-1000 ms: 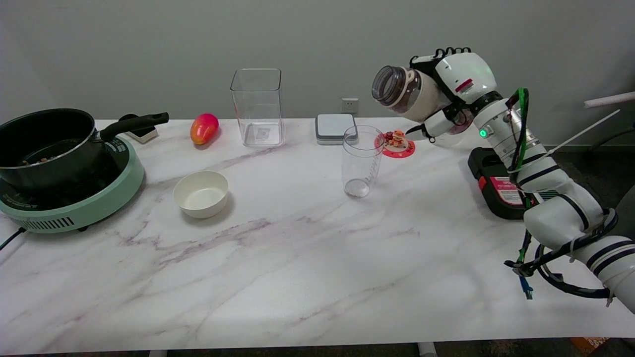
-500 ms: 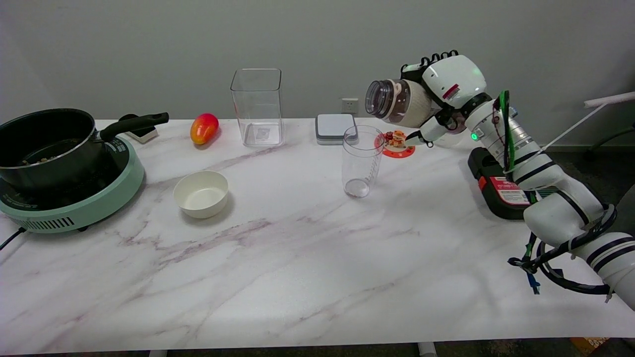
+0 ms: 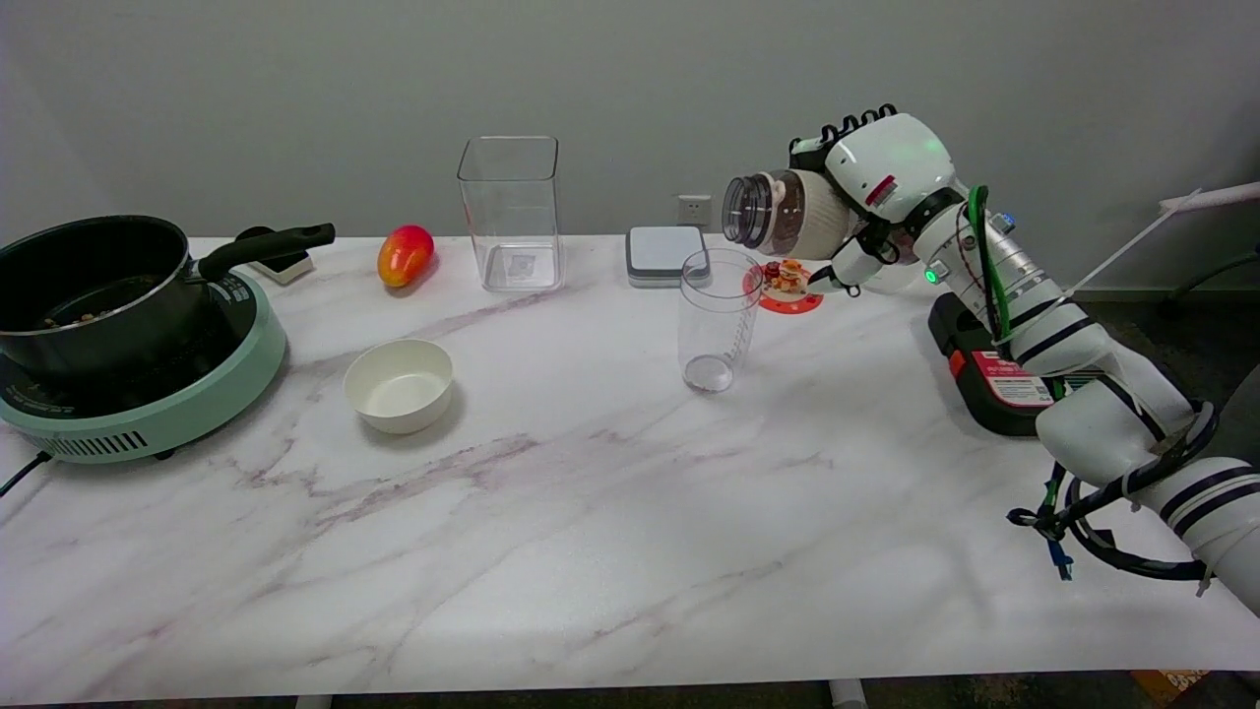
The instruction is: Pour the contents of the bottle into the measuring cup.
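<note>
The right hand [image 3: 866, 187] grips the bottle [image 3: 783, 209] in the air, tipped nearly flat with its open mouth pointing left — just above and right of the cup's [image 3: 718, 320] rim, not touching it. The clear cup stands upright near the middle of the table [image 3: 591, 512], with a small red coaster [image 3: 787, 295] bearing a figurine just behind it to the right. Farther left sit a white bowl [image 3: 399, 384], a tall clear box [image 3: 510, 212], a mango [image 3: 405, 254] and a pot [image 3: 94, 290] on a green cooker [image 3: 148, 404].

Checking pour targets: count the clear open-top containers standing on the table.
2: measuring cup at table centre, below the tilted bottle; tall square container near the back edge, beside the mango.
</note>
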{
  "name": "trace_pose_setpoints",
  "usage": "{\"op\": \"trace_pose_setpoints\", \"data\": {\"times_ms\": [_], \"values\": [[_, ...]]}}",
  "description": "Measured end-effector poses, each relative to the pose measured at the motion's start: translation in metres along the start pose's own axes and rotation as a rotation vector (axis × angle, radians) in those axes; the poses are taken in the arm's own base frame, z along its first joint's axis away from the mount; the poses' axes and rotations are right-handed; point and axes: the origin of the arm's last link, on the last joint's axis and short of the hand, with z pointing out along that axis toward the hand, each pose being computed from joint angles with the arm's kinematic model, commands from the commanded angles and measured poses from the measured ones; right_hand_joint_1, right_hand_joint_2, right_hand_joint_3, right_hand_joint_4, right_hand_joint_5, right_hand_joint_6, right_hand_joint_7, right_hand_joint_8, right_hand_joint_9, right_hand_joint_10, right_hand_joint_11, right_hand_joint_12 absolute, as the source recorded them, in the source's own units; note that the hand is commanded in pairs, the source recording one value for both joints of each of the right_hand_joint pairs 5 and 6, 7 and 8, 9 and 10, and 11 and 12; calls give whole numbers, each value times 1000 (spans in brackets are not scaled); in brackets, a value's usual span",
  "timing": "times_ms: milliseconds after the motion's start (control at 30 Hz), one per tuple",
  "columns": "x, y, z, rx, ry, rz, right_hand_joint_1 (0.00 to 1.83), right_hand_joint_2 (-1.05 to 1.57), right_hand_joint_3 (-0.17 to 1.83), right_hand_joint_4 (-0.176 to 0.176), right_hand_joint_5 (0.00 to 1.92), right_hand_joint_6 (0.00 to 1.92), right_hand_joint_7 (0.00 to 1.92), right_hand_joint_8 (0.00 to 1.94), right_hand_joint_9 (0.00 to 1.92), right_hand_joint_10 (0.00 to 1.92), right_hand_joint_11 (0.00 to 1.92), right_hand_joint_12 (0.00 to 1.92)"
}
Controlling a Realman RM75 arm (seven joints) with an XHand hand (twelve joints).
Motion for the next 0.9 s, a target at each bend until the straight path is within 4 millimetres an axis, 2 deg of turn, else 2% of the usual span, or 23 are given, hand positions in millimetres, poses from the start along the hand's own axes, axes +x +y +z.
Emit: {"op": "trace_pose_setpoints", "data": {"times_ms": [900], "values": [[-9,-4,0,43,-6,-212,1243,1535,320,0,1920,1920,1899,1899,1708,1708,1515,1515]]}}
